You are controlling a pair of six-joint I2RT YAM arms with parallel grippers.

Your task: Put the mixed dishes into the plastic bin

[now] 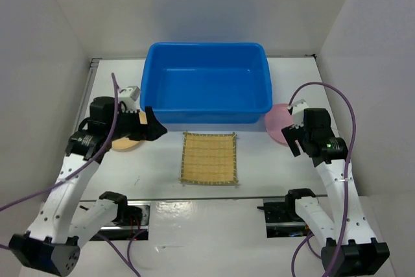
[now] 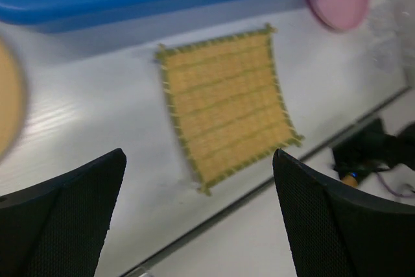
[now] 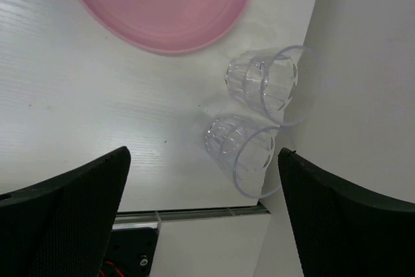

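In the overhead view, the large bright blue rectangular plastic bin [image 1: 207, 111] sits at upper centre on the white bench [image 1: 285, 180]. A square yellowish woven bamboo mat [image 1: 209, 158] lies just below it. A tan round plate [image 1: 124, 143] is at left and a pink round plate [image 1: 277, 123] at right. Two small clear plastic cups [image 3: 262, 84] [image 3: 238, 152] stand beside the pink plate. The left end effector [image 2: 198, 155] and right end effector [image 3: 204, 154] are spread wide, pinching nothing.
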